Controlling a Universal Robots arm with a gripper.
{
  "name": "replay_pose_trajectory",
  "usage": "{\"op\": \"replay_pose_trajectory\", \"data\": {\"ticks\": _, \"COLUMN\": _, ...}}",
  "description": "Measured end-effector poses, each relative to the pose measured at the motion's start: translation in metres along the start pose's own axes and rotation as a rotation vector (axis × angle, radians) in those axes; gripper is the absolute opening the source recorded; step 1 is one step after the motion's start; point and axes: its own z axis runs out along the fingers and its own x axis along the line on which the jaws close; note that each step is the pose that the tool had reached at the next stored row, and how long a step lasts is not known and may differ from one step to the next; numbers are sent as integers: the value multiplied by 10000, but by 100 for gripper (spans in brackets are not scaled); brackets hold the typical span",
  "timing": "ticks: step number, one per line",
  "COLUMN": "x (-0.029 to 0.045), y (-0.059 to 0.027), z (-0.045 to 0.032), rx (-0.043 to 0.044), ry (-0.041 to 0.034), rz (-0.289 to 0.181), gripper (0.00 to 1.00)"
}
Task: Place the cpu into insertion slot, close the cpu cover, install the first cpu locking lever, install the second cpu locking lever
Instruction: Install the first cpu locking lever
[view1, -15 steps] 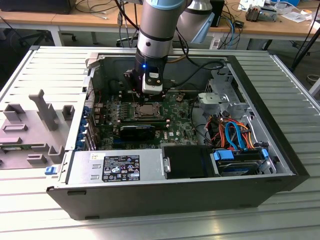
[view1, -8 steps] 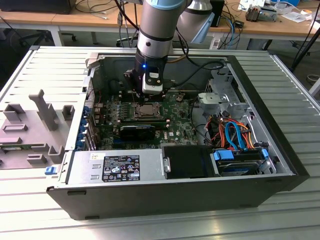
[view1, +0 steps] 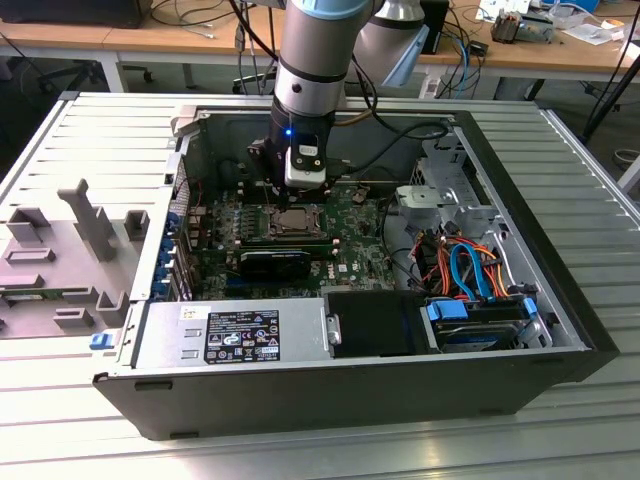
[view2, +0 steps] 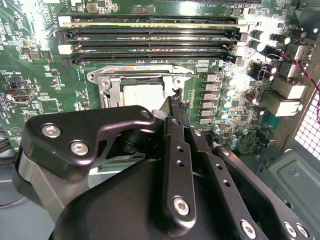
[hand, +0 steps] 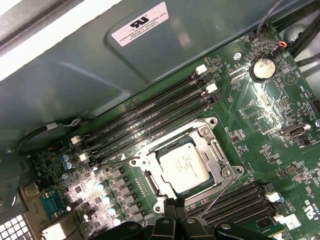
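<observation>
Open on its side on your ribbed metal bench (view1: 560, 420), a grey computer case (view1: 300, 385) is exposing the green motherboard (hand: 270, 115). Your cpu (hand: 183, 165) is sitting flat in the insertion slot (hand: 152, 181), silver top showing. Your cpu cover (hand: 212, 150) is lying down, framing the chip. Long black memory slots (hand: 150, 117) are running just beside the socket. Your gripper (view2: 175, 117) is hovering close over the socket's edge, holding nothing; its fingers are fully shut.
</observation>
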Motion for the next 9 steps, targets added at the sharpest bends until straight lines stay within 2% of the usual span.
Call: {"op": "replay_pose_trajectory", "data": {"ticks": 9, "x": 0, "y": 0, "z": 0, "rx": 6, "ry": -2, "rz": -50, "gripper": 11}}
